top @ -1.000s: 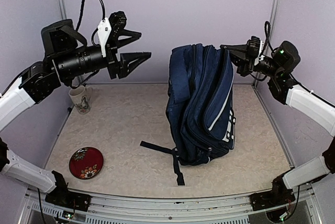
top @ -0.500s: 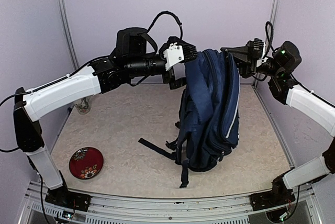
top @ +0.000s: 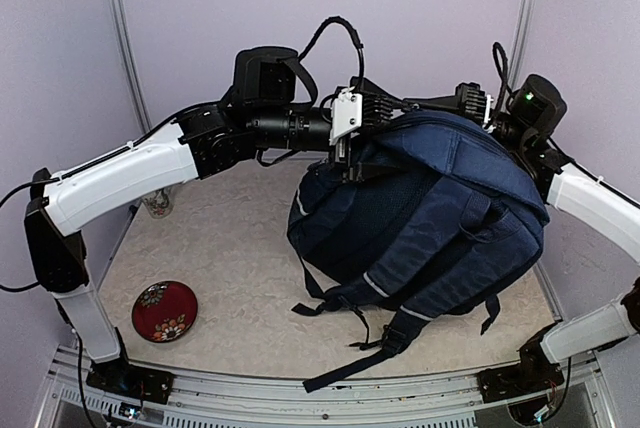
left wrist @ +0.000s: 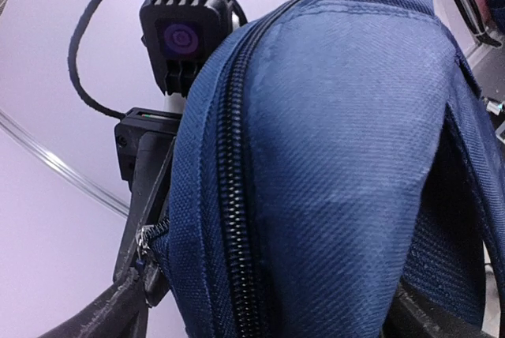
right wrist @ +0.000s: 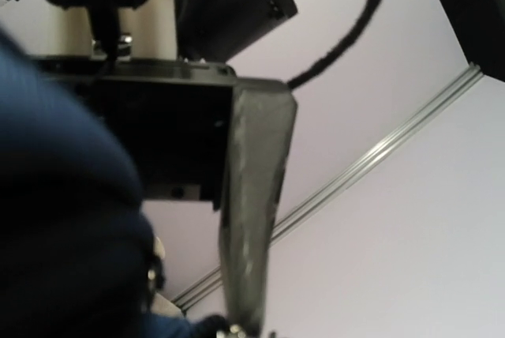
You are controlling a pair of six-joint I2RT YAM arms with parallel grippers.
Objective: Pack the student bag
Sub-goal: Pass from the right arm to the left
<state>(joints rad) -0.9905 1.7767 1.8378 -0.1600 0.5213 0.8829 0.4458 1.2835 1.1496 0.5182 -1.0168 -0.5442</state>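
Top external view, nearest band first: a red plate (top: 165, 310) is lying on the tabletop (top: 240, 248) at the near left, well apart from the load. Next, the student bag (top: 430, 208) is leaning toward me, back panel up. Its straps (top: 400, 333) are dangling toward the near edge, and its lower end appears to be resting on the tabletop. A mug (top: 155, 205) is standing near the left wall, partly hidden by the left arm. Farthest back, both claws are meeting the bag's raised top.

Left claw (top: 365, 138): in the left wrist view its fingers (left wrist: 118, 310) are standing spread wide, straddling the top fold, with the closed zipper (left wrist: 233, 196) running between them.

Right claw (top: 440, 104): only one finger (right wrist: 248, 219) is showing in the right wrist view, with blue fabric beside it. Since the bag's top is hanging at its height, I am judging it to be pinching the bag.

Step in hand: I am judging this as positioning the bag for access; nothing is going in yet. Next move: the left claw is needing to close on the bag's top, then the right is letting go. Slack fabric may fold or slip.
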